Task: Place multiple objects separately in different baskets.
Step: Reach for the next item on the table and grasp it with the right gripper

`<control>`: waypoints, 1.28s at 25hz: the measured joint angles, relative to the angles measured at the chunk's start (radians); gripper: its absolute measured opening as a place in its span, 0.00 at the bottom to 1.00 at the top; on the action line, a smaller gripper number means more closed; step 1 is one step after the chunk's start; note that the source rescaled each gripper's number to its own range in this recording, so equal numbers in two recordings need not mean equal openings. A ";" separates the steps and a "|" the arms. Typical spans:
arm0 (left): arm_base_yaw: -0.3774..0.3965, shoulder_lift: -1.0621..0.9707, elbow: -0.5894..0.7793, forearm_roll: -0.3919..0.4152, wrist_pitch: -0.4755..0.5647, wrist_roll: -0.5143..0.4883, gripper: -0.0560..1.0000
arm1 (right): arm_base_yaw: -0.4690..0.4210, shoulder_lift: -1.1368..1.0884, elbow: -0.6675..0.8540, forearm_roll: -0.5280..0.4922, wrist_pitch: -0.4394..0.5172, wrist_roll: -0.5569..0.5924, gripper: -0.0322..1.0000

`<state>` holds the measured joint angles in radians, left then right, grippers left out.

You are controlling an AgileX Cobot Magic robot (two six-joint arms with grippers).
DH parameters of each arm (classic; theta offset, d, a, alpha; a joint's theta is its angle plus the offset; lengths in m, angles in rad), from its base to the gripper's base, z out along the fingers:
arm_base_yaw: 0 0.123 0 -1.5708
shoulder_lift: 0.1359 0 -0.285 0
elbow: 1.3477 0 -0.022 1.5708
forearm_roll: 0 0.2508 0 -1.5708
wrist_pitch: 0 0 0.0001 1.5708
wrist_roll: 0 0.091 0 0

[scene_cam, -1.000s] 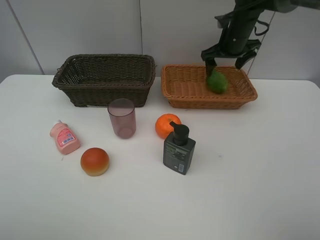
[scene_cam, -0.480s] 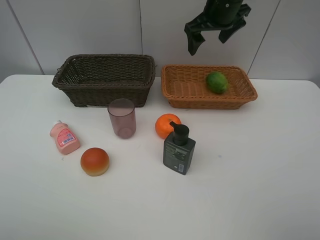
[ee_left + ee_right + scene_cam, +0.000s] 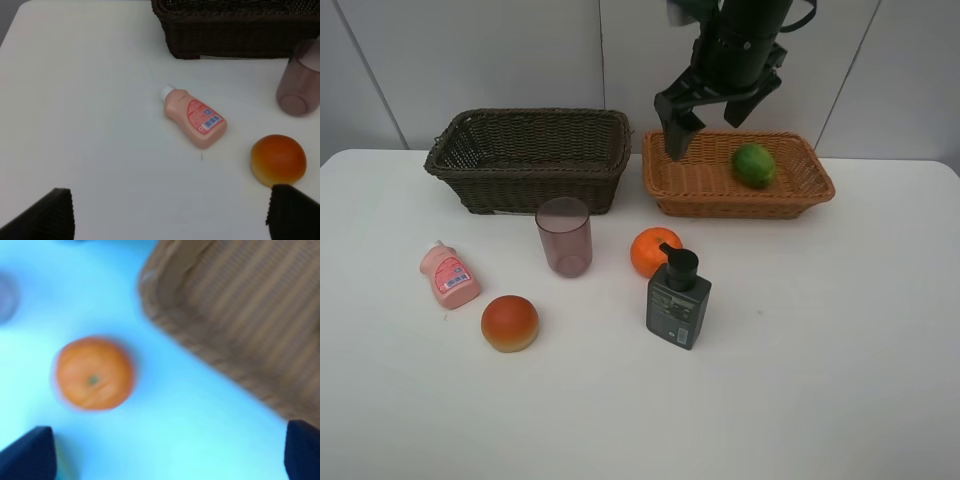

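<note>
One white table [image 3: 840, 380] | grey panelled wall [image 3: 470, 60] | dark basket [image 3: 530, 185], tan basket [image 3: 720, 208] rearmost

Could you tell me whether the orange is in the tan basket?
No, the orange sits on the table; the tan basket holds only the green fruit.

Sideways pink bottle [image 3: 196, 116] near the red-orange bun [image 3: 278, 159]

A smooth white tabletop [image 3: 840, 380] with rounded far corners fills most of the high view. Behind its far edge stands a pale grey panelled wall [image 3: 470, 60], divided by thin seams: one upright near the middle, one slanted toward each side.
</note>
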<state>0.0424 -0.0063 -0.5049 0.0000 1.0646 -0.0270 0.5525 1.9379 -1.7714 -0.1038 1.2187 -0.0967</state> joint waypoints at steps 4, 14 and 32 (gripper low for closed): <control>0.000 0.000 0.000 0.000 0.000 0.000 1.00 | 0.044 -0.053 0.099 0.047 0.000 -0.015 1.00; 0.000 0.000 0.000 0.000 0.000 0.000 1.00 | 0.149 -0.071 0.214 0.094 0.002 -0.026 1.00; 0.000 0.000 0.000 0.000 0.000 0.000 1.00 | 0.167 -0.028 0.215 0.050 0.002 -0.027 1.00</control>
<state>0.0424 -0.0063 -0.5049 0.0000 1.0646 -0.0270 0.7193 1.9097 -1.5564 -0.0539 1.2212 -0.1236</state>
